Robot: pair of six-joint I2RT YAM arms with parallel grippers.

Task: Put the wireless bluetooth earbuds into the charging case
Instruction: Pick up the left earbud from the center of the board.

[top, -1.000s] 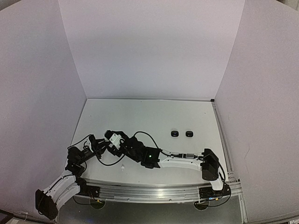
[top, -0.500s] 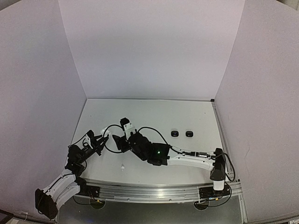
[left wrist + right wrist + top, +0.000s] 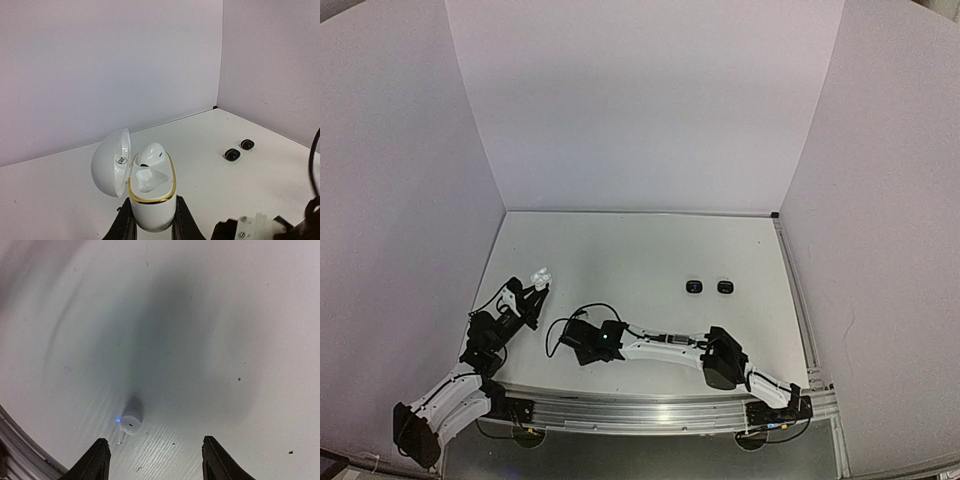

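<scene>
My left gripper (image 3: 150, 227) is shut on the base of a white charging case (image 3: 150, 200) with a gold rim, its lid open to the left. One white earbud (image 3: 150, 152) sits in the far slot; the near slot is empty. In the top view the left gripper (image 3: 534, 285) holds the case (image 3: 539, 273) at the left of the table. My right gripper (image 3: 156, 460) is open, pointing down just above a second white earbud (image 3: 131, 419) with a blue light, which lies on the table nearer the left fingertip. In the top view the right gripper (image 3: 580, 346) hides this earbud.
Two black earbuds (image 3: 694, 287) (image 3: 725, 287) lie side by side mid-table, also seen in the left wrist view (image 3: 232, 154) (image 3: 246, 144). The right arm (image 3: 665, 346) stretches low across the near part of the table. White walls enclose the table (image 3: 640, 250) on three sides.
My right gripper has left the case at the left gripper, risen, then swung back and down near the table's front edge, over the loose white earbud. The left gripper still holds the case.
</scene>
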